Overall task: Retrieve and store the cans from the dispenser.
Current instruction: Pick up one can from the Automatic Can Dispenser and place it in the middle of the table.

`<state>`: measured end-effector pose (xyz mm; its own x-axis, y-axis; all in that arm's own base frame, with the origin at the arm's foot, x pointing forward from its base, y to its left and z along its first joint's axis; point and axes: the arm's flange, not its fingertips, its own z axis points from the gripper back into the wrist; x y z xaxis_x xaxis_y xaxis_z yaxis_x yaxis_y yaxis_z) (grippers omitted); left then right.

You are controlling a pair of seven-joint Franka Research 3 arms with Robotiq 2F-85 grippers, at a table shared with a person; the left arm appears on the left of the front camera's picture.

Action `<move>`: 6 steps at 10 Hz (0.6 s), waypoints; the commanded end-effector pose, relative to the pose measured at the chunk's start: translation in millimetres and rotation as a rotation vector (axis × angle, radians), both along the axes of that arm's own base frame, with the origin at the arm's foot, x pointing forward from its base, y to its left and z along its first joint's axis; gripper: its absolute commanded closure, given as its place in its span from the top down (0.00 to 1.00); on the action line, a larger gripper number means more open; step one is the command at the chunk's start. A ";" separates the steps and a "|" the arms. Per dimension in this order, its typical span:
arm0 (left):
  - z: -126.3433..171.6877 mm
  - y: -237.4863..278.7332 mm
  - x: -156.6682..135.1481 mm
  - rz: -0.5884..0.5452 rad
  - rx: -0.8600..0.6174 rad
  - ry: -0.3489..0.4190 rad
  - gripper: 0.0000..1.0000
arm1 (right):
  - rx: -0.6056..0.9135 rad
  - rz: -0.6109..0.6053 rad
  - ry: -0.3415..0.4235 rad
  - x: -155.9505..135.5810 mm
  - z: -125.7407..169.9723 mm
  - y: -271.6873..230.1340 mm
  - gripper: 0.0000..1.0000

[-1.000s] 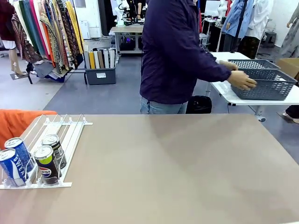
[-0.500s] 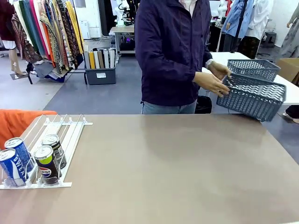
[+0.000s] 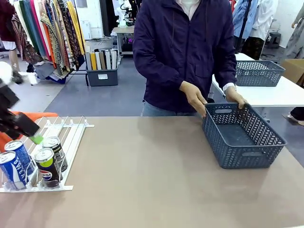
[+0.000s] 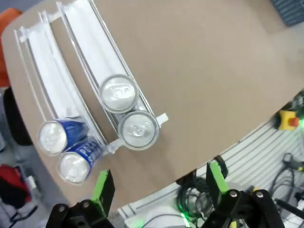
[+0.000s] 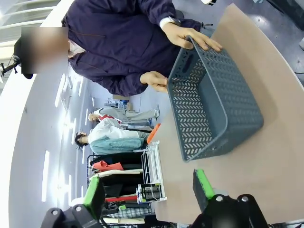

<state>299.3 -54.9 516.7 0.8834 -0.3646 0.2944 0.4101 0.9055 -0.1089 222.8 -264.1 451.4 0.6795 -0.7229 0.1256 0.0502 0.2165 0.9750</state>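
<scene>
Four cans (image 3: 33, 161) are gathered at the dispenser (image 3: 71, 133)'s near end, below the left gripper (image 4: 158, 175), spread wide and empty for a pick; the right gripper (image 5: 147, 183) is open and empty too, facing a basket (image 3: 242, 154) steadied by a person's hands (image 3: 194, 97), seemingly for storage

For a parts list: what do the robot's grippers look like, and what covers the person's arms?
The left gripper and right gripper are black, two-fingered, with bright green pads. The person wears long dark purple jacket sleeves, a white cuff peeking out at one wrist.
</scene>
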 end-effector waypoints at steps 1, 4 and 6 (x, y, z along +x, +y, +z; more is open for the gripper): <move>-22.8 -11.4 2.3 0.018 0.081 0.079 1.00 | -0.019 0.012 -0.023 -0.9 0.4 -2.0 1.00; -12.8 -14.8 3.1 -0.004 0.042 0.038 1.00 | -0.019 0.012 -0.023 -0.9 0.4 -2.0 1.00; -21.1 -20.5 6.3 0.004 0.058 0.063 1.00 | -0.019 0.012 -0.023 -0.9 0.4 -2.0 1.00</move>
<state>304.4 -74.5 498.6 0.8995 -0.3743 0.2253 0.3998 0.9132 -0.0791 222.7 -264.1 451.4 0.6794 -0.7228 0.1266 0.0497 0.2174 0.9748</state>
